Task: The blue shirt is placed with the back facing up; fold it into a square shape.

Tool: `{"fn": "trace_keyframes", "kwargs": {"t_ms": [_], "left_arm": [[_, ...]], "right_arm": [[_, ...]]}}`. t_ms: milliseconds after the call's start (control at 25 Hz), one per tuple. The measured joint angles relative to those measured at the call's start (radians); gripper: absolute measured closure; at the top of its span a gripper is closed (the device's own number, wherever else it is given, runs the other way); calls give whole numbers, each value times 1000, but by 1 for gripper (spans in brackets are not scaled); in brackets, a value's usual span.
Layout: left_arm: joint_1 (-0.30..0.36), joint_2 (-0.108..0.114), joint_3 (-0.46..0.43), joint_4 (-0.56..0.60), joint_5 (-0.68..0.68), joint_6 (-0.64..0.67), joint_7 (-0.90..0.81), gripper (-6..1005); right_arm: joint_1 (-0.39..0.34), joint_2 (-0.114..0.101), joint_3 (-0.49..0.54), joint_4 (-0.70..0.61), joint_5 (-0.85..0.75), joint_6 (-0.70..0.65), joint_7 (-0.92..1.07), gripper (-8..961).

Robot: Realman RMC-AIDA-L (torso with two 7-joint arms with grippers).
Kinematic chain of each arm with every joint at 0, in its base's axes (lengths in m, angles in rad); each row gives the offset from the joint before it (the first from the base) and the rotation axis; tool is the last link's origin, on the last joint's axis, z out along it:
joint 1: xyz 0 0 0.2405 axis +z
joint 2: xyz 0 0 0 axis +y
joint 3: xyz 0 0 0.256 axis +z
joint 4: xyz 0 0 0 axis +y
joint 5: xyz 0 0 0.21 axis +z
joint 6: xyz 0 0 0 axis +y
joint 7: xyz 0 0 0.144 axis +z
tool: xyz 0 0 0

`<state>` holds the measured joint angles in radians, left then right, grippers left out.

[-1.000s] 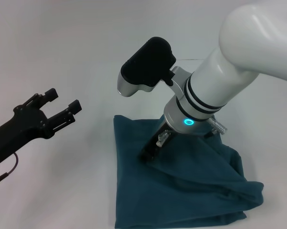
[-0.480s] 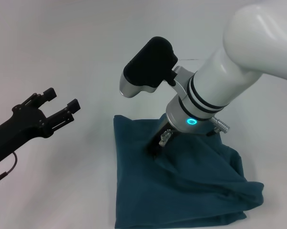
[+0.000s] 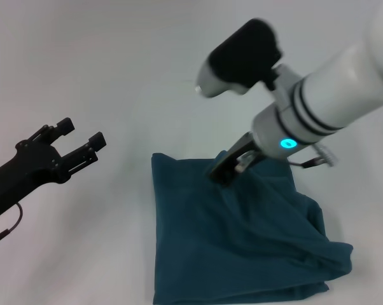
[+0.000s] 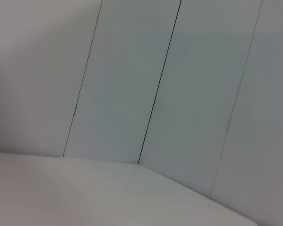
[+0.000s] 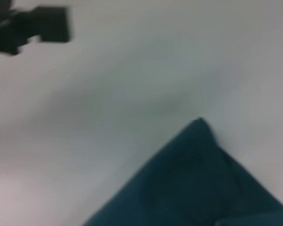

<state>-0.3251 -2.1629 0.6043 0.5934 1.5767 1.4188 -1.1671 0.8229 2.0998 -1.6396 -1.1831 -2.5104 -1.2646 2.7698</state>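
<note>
On the pale white tabletop [image 3: 115, 76] before me lies the dark teal-blue cotton shirt [image 3: 236, 248], already folded into a thick, roughly square bundle that sits toward my right side and reaches the near limit of the head view. Its left edge runs fairly straight from the far corner down toward me; its right side is looser, with a rumpled fold bulging out at the near right corner and layered hems showing along the near edge. I see no bins, trays or other holders anywhere on the surface, only the garment itself. My right gripper [image 3: 226, 170] hangs over the far edge of the cloth, its dark fingers close together and angled down toward the fabric; I cannot tell whether the tips touch it, or whether any fabric is pinched between them. The white arm behind it rises up and away to the right, its ring light glowing cyan. From the right wrist camera I see one pointed corner of the bundle against bare table. My left gripper [image 3: 80, 141] hovers well to the left of the garment, off the cloth, with its black jaws spread apart and nothing between them. Bare table stretches between that gripper and the shirt's left edge, and more lies beyond the far edge.
</note>
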Motion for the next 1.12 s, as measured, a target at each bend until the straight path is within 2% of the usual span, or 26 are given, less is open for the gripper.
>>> {"fn": "trace_keyframes", "kwargs": {"t_ms": [280, 480, 1120], "left_arm": [[0, 0, 0, 0, -1, 0, -2, 122], [0, 0, 4, 0, -5, 2, -3, 122], [-12, 0, 2, 0, -10, 8, -34, 123]], "right_arm": [[-98, -2, 102, -103, -104, -45, 18, 908], [-128, -3, 148, -116, -163, -44, 14, 908], [-132, -8, 213, -68, -307, 41, -5, 889]]}}
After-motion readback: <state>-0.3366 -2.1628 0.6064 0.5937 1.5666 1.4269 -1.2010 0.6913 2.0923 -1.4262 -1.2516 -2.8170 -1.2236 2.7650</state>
